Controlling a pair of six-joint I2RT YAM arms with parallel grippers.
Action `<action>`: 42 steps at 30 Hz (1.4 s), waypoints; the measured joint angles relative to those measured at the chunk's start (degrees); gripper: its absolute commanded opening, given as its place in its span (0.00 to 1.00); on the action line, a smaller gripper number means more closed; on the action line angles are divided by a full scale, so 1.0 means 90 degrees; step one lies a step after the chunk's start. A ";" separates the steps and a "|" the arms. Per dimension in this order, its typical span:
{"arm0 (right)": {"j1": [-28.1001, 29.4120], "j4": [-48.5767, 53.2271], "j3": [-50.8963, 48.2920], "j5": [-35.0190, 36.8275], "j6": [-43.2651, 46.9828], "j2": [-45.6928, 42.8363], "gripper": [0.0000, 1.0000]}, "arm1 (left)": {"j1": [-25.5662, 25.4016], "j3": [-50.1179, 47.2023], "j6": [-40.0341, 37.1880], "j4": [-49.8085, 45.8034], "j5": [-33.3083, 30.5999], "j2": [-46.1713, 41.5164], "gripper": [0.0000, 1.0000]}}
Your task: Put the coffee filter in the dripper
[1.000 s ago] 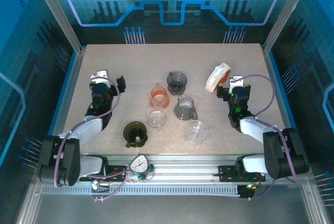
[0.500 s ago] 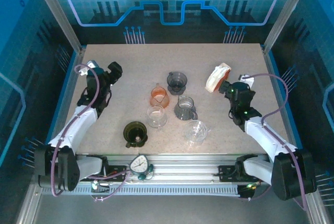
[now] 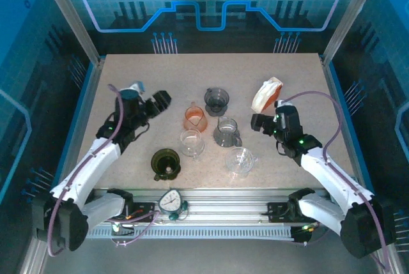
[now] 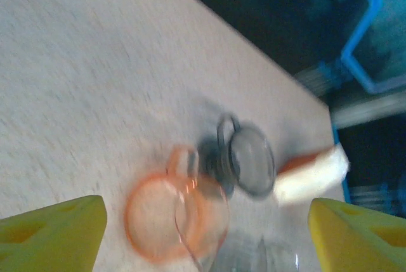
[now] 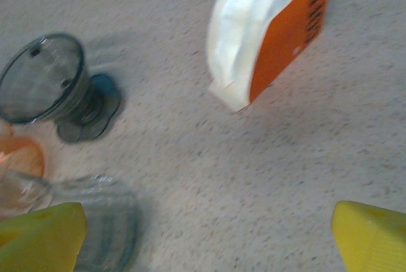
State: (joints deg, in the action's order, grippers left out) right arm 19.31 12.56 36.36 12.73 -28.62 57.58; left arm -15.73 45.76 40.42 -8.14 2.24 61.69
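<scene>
Both arms have swung inward vs a sec ago. The left gripper (image 3: 158,99) now reaches toward table centre, and the right gripper (image 3: 255,122) has turned in toward the glassware. Left jaws are apart: yellow tips sit wide at both lower corners of its wrist cam, nothing btw them. Right jaws are also wide apart and empty.

Nearest, at 6 o'clock on the front rail, is a round dial (image 3: 170,200). On the table (image 3: 128,69), the first row has a dark green dripper (image 3: 166,162) at 7 o'clock and a clear dripper (image 3: 240,161) at 5. Mid-table is a clear glass (image 3: 191,142), w/ a grey jug (image 3: 227,132) just beside it at its 3 o'clock. Behind those are an orange jug (image 3: 194,117) and a grey dripper (image 3: 217,99) near 12.

Farthest is the filter pack (image 3: 267,93) at 2 o'clock. It is white w/ an orange side, apart from every dripper, and sits near the right gripper's 12–1 o'clock. Can't tell if it stands or leans.

No filter is out yet, so this is prob. the approach to the pack.

Risks:
- Wide jaws could shove or tip the light pack rather than pinch one sheet.
- The grip could take the whole pack or several filters at once.
- The left arm heading in could clip the orange jug or the glass, since the pieces sit close together.
- The arms could crowd each other at centre.
</scene>
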 measured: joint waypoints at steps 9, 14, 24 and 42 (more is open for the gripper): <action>0.0566 0.0459 0.0136 -0.0447 0.0357 0.0007 1.00 | -0.1202 0.0328 -0.0760 -0.0993 -0.0029 0.1307 0.74; 0.0653 0.0515 0.0136 -0.0493 0.0379 0.0032 1.00 | -0.1214 0.0561 -0.1044 -0.1117 -0.0097 0.2081 0.73; 0.0653 0.0636 0.0141 -0.0447 0.0374 0.0032 1.00 | -0.1630 0.0568 -0.1348 -0.1047 0.0313 0.2380 0.65; 0.0658 0.0811 0.0141 -0.0442 0.0143 0.0034 1.00 | -0.3011 0.0311 -0.1025 -0.0721 0.0789 0.2171 0.66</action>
State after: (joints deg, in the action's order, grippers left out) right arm 25.23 19.86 37.63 8.75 -27.33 57.89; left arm -42.83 48.56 31.20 -14.63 9.34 81.23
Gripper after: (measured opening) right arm 0.999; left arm 0.626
